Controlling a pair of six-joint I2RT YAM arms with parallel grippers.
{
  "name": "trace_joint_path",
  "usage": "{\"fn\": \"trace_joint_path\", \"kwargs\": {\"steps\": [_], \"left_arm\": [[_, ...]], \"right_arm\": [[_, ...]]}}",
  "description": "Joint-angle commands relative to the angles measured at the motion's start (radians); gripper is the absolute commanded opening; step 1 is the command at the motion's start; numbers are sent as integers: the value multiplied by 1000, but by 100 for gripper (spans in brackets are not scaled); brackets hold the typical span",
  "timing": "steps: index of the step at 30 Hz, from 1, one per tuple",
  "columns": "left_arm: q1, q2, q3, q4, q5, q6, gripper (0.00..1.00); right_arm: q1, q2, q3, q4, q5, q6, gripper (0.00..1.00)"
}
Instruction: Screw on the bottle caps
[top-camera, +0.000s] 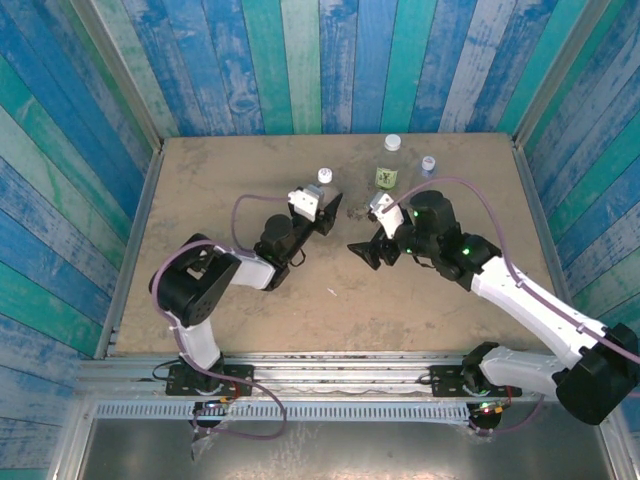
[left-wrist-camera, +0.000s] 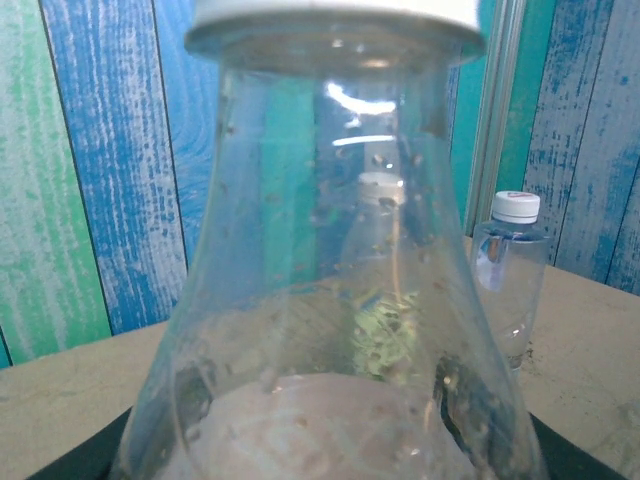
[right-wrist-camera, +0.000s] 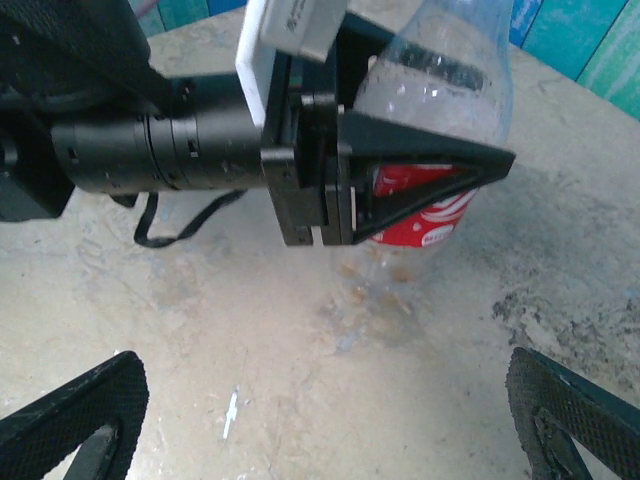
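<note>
My left hand (top-camera: 329, 209) is closed around the red bottle (right-wrist-camera: 432, 228), which stands upright on the desk (right-wrist-camera: 200, 330) with its cap (left-wrist-camera: 335, 12) on. My right hand (right-wrist-camera: 320, 420) is wide open and empty, just before it.

Three bottles stand across the far half of the bench (top-camera: 230, 180), each with a cap on top. The left bottle (right-wrist-camera: 440, 90) sits between the fingers of the left hand (top-camera: 328, 210). The middle bottle (top-camera: 388, 177) stands to its right, slightly farther back, with the right bottle (top-camera: 428, 166) just beside it. The right hand (top-camera: 372, 250) lies nearer, apart from all three.
</note>
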Motion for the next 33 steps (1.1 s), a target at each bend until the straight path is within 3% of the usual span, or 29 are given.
{"fn": "trace_joint_path", "kwargs": {"steps": [1,16,20,23,27,31,33], "left_arm": [[-1,49,-10,118,-42,-52,51],[-2,85,-72,136,5,13,56],[-2,79,-79,136,10,16,75],[-2,79,-83,142,12,14,82],[-2,80,-86,148,19,7,87],[-2,57,-92,145,29,-3,99],[-2,30,-94,120,31,-4,94]], "right_arm": [[2,7,-27,78,-17,8,95],[2,24,-40,110,8,26,95],[2,16,-35,109,27,26,95],[1,7,-34,104,38,26,95],[2,-2,-28,91,47,26,95],[0,-10,-29,90,57,36,95],[-3,-14,-33,99,55,46,95]]}}
